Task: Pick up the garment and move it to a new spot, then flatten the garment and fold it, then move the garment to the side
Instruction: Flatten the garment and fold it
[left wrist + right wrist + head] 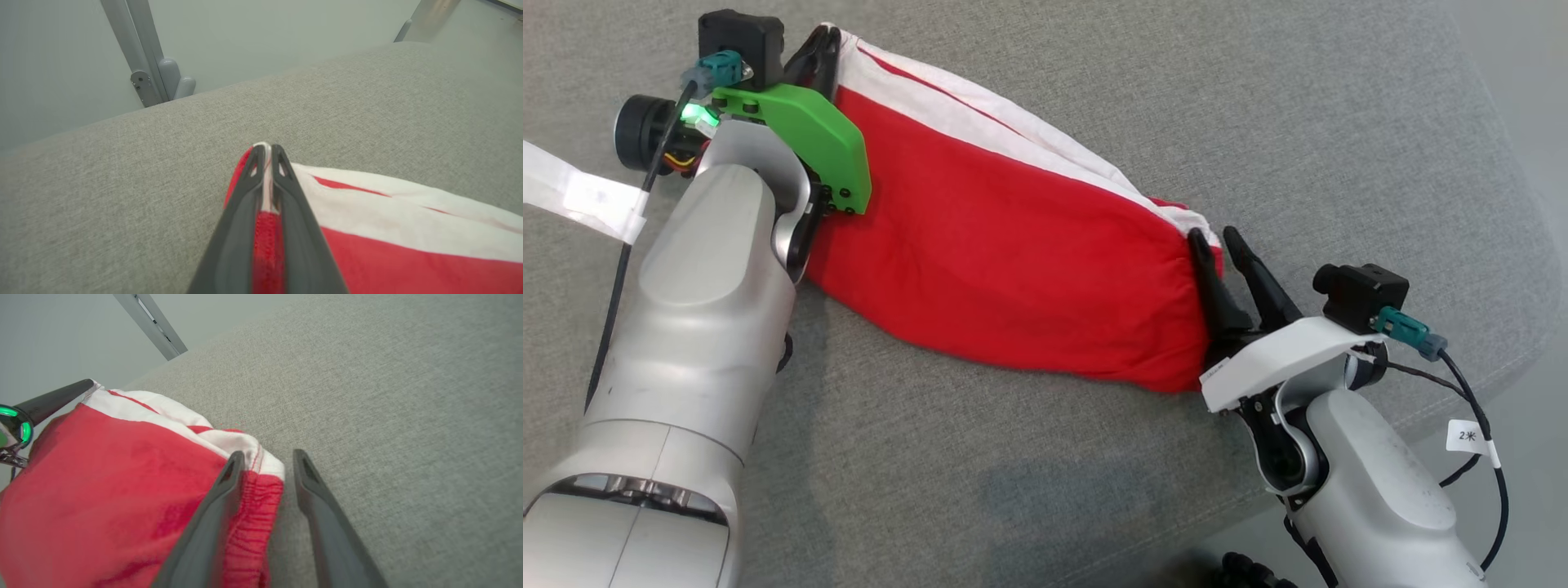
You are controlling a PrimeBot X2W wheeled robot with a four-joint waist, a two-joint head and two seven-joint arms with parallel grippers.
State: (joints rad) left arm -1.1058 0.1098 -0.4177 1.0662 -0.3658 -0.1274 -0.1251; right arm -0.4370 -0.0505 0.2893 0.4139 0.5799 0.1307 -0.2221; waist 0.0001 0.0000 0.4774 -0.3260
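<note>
So the left gripper [267, 150] is clamped tight on the white-banded corner of the red garment [1013, 253], which lies stretched across the grey cushion [1013, 474]. Might be shorts, hard to tell folded up. Over on the right, the right gripper [268, 457] has its fingers spread, with the elastic hem sitting loose between them.

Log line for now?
left gripper: shut on red-and-white cloth garment corner | right gripper: open at opposite end | garment: on grey fabric cushion
</note>
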